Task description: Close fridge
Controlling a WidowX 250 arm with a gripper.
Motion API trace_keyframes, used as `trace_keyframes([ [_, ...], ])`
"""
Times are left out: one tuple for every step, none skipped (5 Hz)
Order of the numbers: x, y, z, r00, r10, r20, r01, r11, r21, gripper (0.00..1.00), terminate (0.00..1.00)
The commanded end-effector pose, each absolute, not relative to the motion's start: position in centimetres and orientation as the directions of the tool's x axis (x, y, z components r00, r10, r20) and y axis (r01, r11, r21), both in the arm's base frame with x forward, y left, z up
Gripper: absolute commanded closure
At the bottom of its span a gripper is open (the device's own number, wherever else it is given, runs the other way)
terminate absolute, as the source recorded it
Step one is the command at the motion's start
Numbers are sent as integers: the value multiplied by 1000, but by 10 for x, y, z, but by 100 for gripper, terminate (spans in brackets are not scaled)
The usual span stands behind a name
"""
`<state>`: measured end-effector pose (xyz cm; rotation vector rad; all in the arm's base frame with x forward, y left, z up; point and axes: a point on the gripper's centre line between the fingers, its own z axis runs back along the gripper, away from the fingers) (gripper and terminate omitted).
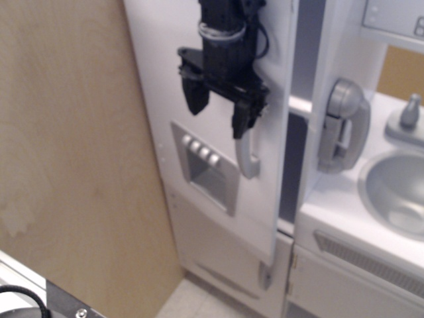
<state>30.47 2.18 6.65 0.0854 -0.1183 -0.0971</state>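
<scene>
The tall white fridge door (199, 119) stands nearly shut, with only a narrow dark gap left along its right edge. It carries a grey vertical handle (248, 158) and a grey recessed dispenser panel (207, 169) with four buttons. A sliver of white shelf (300, 105) shows through the gap. My black gripper (218, 112) hangs open against the door's face, its right finger at the top of the handle and its left finger over bare door.
A grey wall phone (344, 122) hangs on the cabinet right of the fridge. A grey sink (397, 192) with a faucet (409, 116) sits at the far right. A light wooden panel (73, 165) fills the left. The lower door's short handle (265, 273) peeks out below.
</scene>
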Motion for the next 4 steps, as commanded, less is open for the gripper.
trace_keyframes([
  [334, 21, 85, 975, -55, 213, 41, 997, 73, 0, 0],
  [342, 21, 86, 977, -39, 208, 25, 997, 70, 0, 0],
  [354, 23, 88, 981, -10, 192, 3, 999, 40, 0, 0],
  [357, 23, 91, 982, -4, 191, -3, 999, 37, 0, 0],
])
